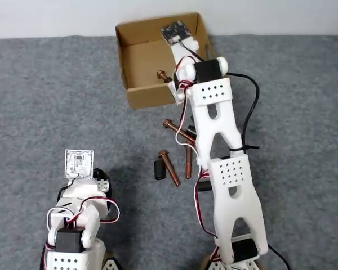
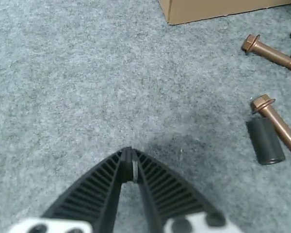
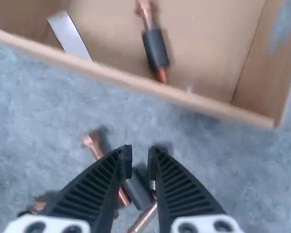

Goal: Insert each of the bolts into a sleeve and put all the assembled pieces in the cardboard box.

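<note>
1. High view: one assembled piece (image 1: pixel 160 75) lies inside the cardboard box (image 1: pixel 149 95), apparently the only one finished.
2. Three bolts (image 1: pixel 169 167) and three loose sleeves (image 1: pixel 160 169) wait on the table (image 1: pixel 56 101).
3. Right gripper (image 3: pixel 139 158) hangs slightly parted and empty by the box; left gripper (image 2: pixel 129 155) is pressed together, well apart.

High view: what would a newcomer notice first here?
The long white right arm stretched out to the cardboard box at the table's far side, where one sleeved bolt lies inside. Next, the loose copper bolts and black sleeves scattered on the grey carpet just short of the box.
</note>
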`<state>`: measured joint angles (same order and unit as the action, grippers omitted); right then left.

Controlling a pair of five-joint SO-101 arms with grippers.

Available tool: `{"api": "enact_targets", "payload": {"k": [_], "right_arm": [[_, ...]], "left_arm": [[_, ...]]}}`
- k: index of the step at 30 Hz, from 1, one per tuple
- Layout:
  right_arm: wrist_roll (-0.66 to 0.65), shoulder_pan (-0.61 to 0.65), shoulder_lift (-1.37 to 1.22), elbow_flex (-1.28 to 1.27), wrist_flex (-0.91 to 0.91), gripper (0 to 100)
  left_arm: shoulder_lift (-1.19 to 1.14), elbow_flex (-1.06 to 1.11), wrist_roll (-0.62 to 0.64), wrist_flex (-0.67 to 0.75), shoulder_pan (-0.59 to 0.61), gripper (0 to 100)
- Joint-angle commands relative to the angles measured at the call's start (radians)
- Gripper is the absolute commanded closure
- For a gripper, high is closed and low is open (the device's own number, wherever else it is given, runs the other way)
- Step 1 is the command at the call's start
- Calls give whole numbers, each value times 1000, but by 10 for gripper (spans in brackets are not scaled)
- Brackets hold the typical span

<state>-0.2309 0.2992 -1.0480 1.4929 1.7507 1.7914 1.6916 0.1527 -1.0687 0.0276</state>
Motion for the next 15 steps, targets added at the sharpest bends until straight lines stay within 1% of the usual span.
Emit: {"api": "enact_targets", "payload": {"k": [1,4,11,15], "right_arm": [[14,-38,16,-74,44,880],[60,-47,16,-146,44,825],[61,-48,1,-247,38,832],[60,-61,-41,-258,15,832]], "left_arm": [[3,-7,0,31,8,994],[3,-7,0,31,8,994],[3,-7,0,31,8,994],[3,-7,0,31,8,994]]}}
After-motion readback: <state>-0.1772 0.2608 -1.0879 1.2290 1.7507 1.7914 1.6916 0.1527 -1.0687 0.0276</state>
